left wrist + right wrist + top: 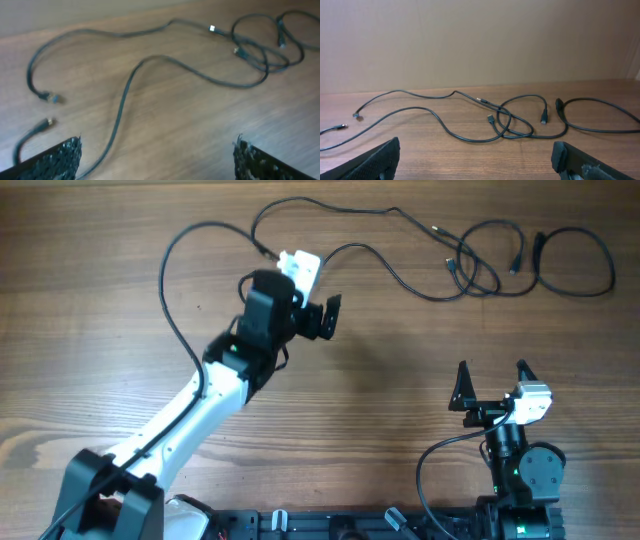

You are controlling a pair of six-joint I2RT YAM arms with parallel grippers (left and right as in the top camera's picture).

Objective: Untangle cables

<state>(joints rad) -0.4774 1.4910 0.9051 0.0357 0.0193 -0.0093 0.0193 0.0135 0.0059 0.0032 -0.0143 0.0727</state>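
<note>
Several thin black cables (400, 280) lie along the far part of the wooden table. They cross in a tangle (480, 270) at the far right, with a separate loop (575, 260) beside it. My left gripper (318, 285) hovers open over one cable left of the tangle. In the left wrist view that cable (121, 100) runs between the fingers (65, 155), close to the left one, and is not gripped. Two plug ends (50, 97) lie at the left. My right gripper (493, 375) is open and empty, well short of the tangle (510, 125).
The left arm (190, 410) stretches diagonally from the near left corner towards the middle. A long cable loop (170, 290) curves round it at the far left. The right arm's base (520, 470) sits at the near edge. A plain wall (480, 40) stands behind the table.
</note>
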